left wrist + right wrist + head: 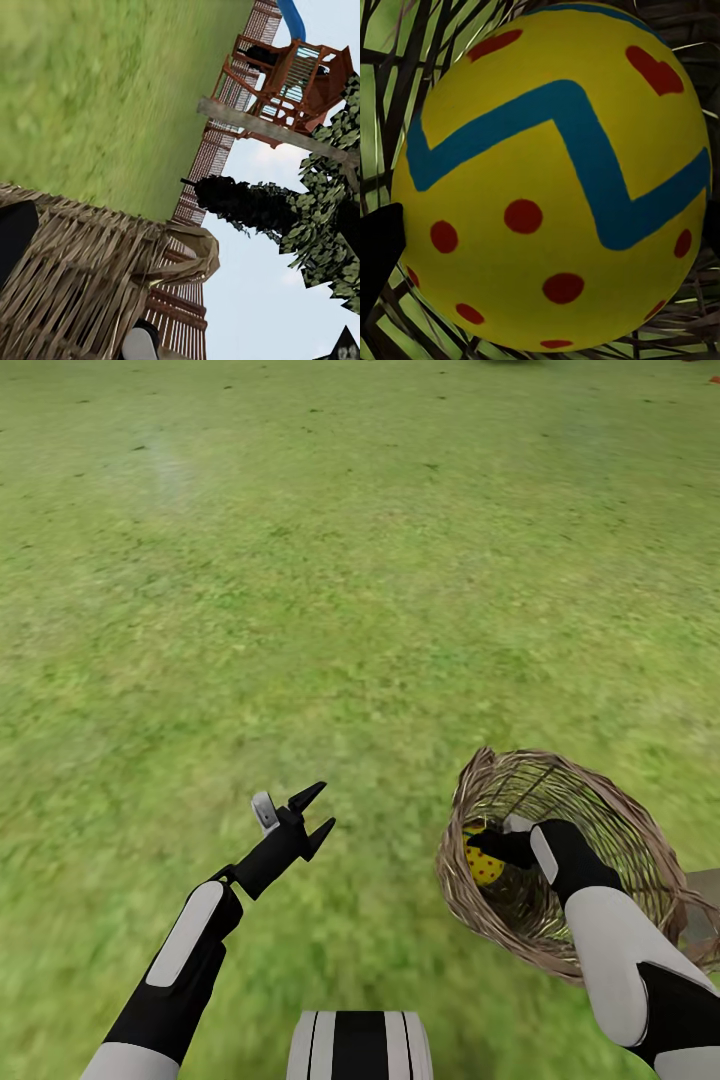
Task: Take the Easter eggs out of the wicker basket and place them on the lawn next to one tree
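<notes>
- Wicker basket [600, 840]: round, grey-brown, of open woven twigs; standing upright on the mottled green lawn [330, 580] at the robot's right, mouth facing up.
- Easter egg [484, 865]: yellow with red dots and a blue zigzag band; inside the basket near its rim. In the right wrist view the egg [551, 176] sits right in front of the camera, twigs behind it.
- Right claw [500, 847]: black, reaching into the basket, at the egg; a dark fingertip [379, 251] lies beside the shell. Whether it pinches the egg I cannot tell.
- Left claw [312, 818]: spread, empty, above the grass, well apart from the basket.
- Progress, judged: early. No egg lies on the grass; no tree stands near. One egg countable; others hidden, if present.
</notes>
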Robot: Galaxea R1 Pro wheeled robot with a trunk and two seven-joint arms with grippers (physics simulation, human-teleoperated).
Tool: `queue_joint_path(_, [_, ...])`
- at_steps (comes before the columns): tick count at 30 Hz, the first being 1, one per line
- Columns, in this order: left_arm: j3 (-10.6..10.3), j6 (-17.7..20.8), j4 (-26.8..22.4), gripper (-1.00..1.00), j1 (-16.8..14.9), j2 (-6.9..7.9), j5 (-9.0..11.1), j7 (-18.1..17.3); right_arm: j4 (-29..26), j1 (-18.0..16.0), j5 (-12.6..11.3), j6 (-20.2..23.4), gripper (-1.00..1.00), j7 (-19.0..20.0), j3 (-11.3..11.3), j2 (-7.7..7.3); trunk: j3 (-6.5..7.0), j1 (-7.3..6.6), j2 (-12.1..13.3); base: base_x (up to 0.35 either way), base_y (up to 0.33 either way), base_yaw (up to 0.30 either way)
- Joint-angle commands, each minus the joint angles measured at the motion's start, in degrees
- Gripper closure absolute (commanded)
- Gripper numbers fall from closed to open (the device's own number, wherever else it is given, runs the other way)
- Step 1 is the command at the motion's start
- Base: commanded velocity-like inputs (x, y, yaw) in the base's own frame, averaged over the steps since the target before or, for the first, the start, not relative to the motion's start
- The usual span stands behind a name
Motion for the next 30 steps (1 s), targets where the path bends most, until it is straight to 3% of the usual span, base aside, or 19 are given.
queue_joint_path(1, [0.04, 0.22, 0.03, -1.0, -0.02, -0.02, 0.18, -0.08, -0.08, -0.01, 0.3, 0.26, 1.0, 0.32, -0.29, 0.03, -0.03, -0.01, -0.01, 0.0, 0.0, 0.0])
queue_joint_path(21, [0.04, 0.22, 0.03, -1.0, -0.02, -0.02, 0.2, -0.08, -0.07, 0.03, 0.41, -0.09, 1.0, 0.16, -0.29, 0.03, -0.7, 0.07, -0.05, 0.0, 0.0, 0.0])
queue_joint_path(30, [-0.05, 0.22, 0.04, -1.0, 0.0, -0.44, 0.18, -0.08, 0.0, 0.06, 0.41, -0.09, 1.0, 0.1, -0.29, 0.03, 1.3, -0.16, 0.07, 0.0, 0.0, 0.0])
